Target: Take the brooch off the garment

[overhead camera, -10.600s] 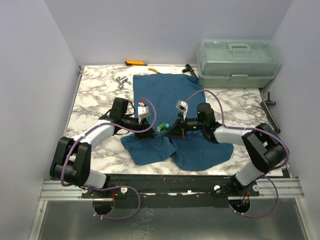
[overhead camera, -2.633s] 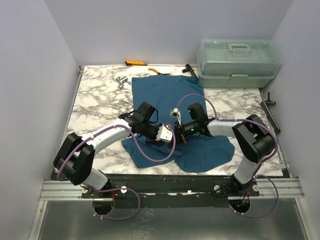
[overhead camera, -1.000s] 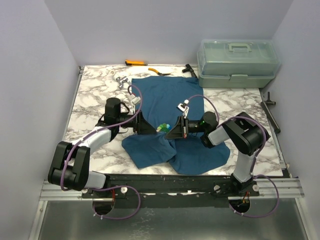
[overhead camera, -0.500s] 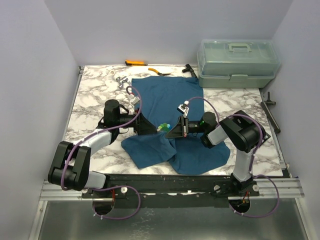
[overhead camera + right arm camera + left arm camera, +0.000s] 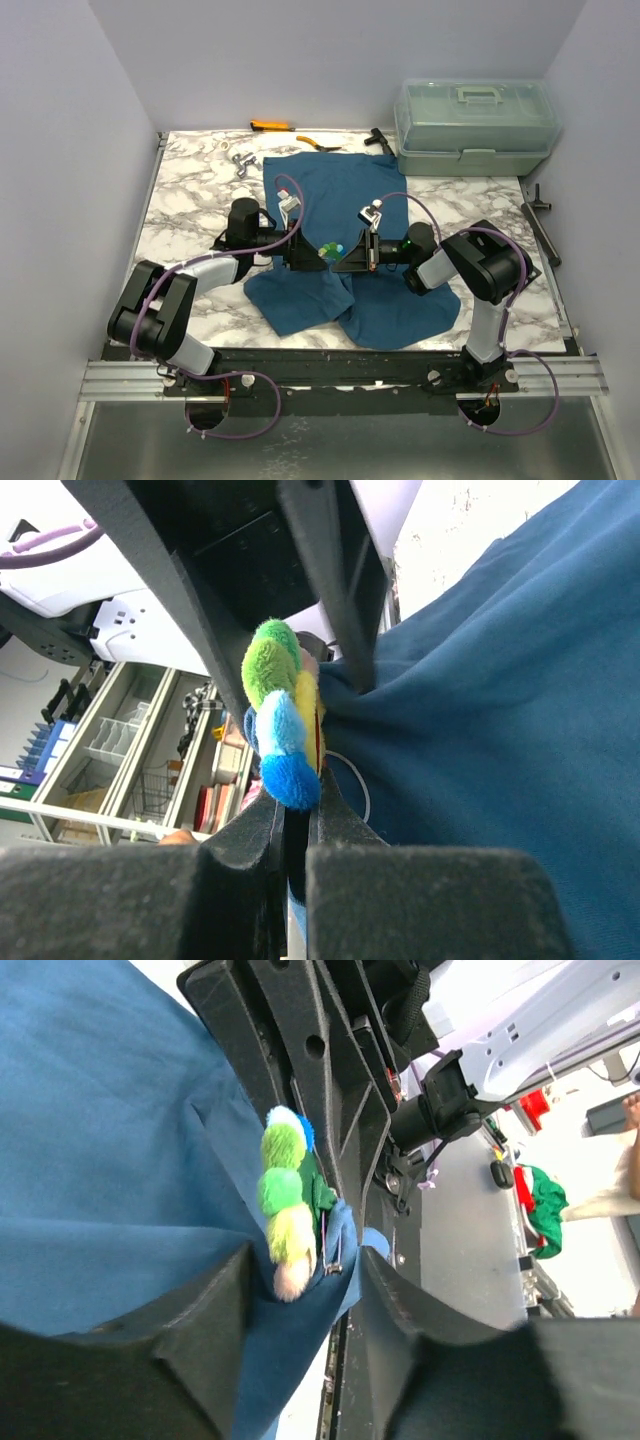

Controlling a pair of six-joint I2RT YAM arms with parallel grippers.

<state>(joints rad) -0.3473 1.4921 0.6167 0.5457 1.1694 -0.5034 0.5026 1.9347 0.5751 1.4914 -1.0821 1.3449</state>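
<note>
Top external view is showing pale lilac walls (image 5: 70, 120) enclosing a white marbled worktop (image 5: 190, 195). The left end effector (image 5: 312, 256) is hovering spread around the brooch (image 5: 328, 248) on the teal T-shirt (image 5: 335, 190); the right end effector (image 5: 342, 262) is pinching that brooch.

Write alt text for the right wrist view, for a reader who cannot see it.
The right gripper pinches the base of the brooch, fuzzy green, yellow and blue balls, beside the teal garment; the left gripper straddles it from above.
</note>
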